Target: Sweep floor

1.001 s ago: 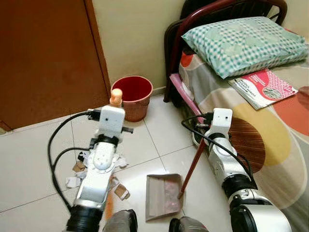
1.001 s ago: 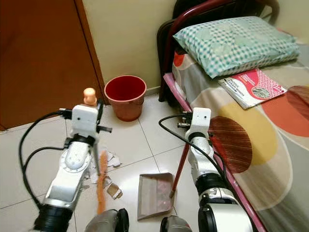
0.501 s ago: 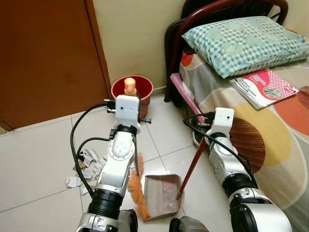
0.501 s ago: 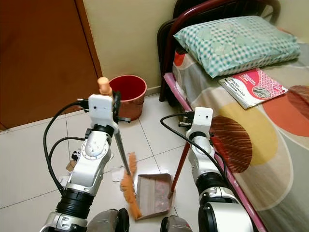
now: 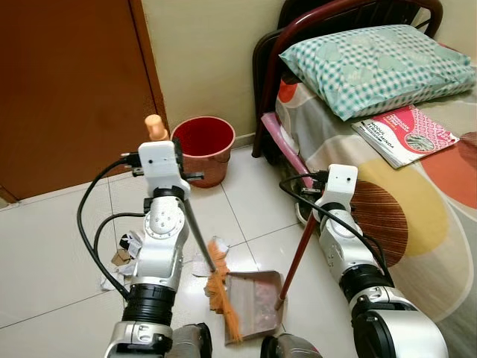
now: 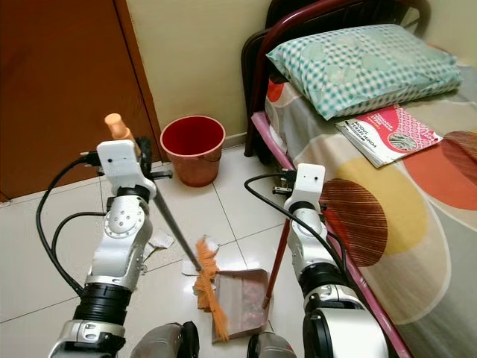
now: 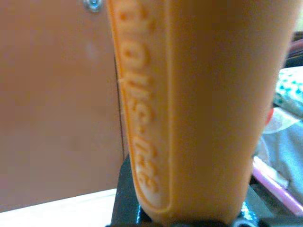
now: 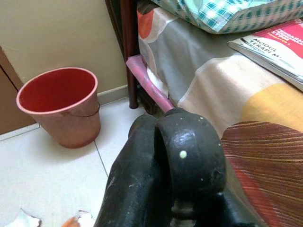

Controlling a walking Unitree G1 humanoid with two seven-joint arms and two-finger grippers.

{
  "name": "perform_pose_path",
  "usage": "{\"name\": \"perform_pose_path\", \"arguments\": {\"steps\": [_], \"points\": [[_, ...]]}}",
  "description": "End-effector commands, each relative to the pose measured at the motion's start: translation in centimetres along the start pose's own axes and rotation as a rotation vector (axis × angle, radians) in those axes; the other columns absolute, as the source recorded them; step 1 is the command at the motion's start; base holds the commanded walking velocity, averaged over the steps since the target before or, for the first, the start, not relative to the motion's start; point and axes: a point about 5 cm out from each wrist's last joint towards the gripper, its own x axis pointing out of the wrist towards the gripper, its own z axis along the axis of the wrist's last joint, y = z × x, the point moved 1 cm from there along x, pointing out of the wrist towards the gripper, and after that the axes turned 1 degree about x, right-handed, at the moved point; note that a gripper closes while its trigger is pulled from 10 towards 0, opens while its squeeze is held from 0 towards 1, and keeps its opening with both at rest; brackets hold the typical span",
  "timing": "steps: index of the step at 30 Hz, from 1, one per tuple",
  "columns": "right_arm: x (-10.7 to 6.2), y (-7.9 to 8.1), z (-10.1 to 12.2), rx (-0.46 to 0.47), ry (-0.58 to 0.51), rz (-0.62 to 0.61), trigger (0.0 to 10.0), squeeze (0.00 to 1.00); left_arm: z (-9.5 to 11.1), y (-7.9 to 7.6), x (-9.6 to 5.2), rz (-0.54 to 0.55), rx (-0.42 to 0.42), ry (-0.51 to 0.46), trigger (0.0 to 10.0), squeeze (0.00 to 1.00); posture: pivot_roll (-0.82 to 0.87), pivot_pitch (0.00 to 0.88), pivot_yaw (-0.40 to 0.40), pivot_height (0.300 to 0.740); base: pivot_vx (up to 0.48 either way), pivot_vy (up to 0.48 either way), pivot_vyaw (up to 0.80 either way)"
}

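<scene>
Gripping the orange-topped broom [image 6: 160,211] near its upper end, the left gripper [image 6: 138,162] is seen closed on the handle, with the orange bristles [image 6: 208,287] resting at the left edge of the dustpan [image 6: 242,297] on the tiled floor [image 6: 37,246]. The dustpan's red handle [image 6: 278,253] appears to be clamped by the right gripper [image 8: 163,165], though its fingers are poorly shown. Paper scraps [image 5: 127,250] lie just beside the bristles.

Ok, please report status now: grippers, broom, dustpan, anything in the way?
Left gripper shut on broom; bristles at dustpan mouth. Right gripper at dustpan handle. Paper scraps remain behind left arm. Bucket stands ahead.
</scene>
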Motion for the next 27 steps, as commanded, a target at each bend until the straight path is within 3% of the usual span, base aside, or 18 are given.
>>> {"name": "perform_pose_path", "arguments": {"steps": [1,8,15,24,27], "points": [[0.2,0.1,0.4,0.014,-0.014,0.007,10.0,0.0,0.3,1.8,0.5,0.047,0.057,-0.027,10.0,0.0,0.0,0.104,-0.031,0.74,0.0,0.0,0.0],[0.2,0.0,0.4,0.006,-0.01,0.009,10.0,0.0,0.3,5.3,1.0,0.126,0.109,-0.03,10.0,0.0,0.0,0.103,-0.033,0.74,0.0,0.0,0.0],[0.2,0.1,0.3,-0.001,-0.008,0.014,10.0,0.0,0.2,7.4,0.8,0.161,0.159,-0.03,10.0,0.0,0.0,0.103,-0.037,0.74,0.0,0.0,0.0],[0.1,-0.1,0.2,-0.002,-0.008,0.012,10.0,0.0,0.3,7.8,-0.1,0.122,0.275,-0.06,10.0,0.0,0.01,0.102,-0.035,0.74,0.0,0.0,0.0],[0.1,-0.1,0.2,-0.003,-0.007,0.012,10.0,0.0,0.2,7.2,-0.7,0.074,0.292,-0.071,10.0,0.0,0.01,0.101,-0.035,0.74,0.0,0.0,0.0]]}}
